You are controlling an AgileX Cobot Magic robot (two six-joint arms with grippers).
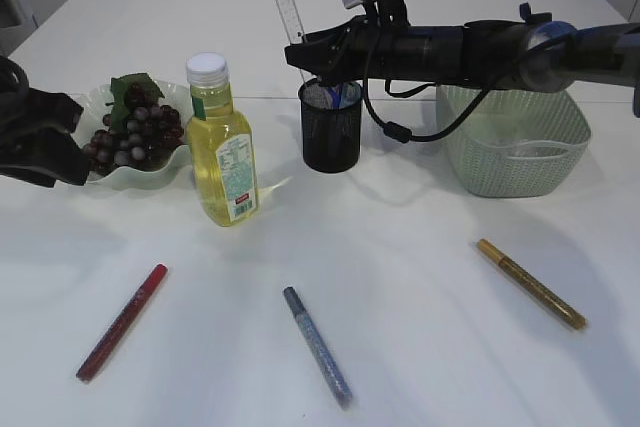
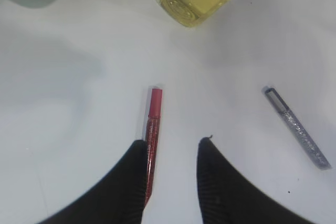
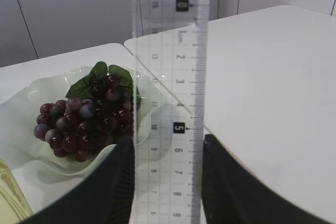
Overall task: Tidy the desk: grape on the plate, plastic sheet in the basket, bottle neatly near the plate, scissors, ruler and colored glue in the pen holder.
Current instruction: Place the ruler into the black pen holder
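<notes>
1. Nearest the camera, three glue pens are laid on the table: red [image 1: 122, 322] lower left, silver [image 1: 316, 344] centre, gold [image 1: 530, 283] lower right.
2. Grapes [image 1: 132, 132] are held in the plate [image 1: 160, 173] at centre left, with the bottle [image 1: 222, 142] just beside it.
3. A clear ruler [image 3: 169, 103] is gripped upright by the right gripper [image 3: 168, 182] over the pen holder [image 1: 331, 126].
4. The basket [image 1: 512, 139] is seen at right.
5. The left gripper [image 2: 172, 174] is held part-open above the red pen, nothing gripped.
</notes>
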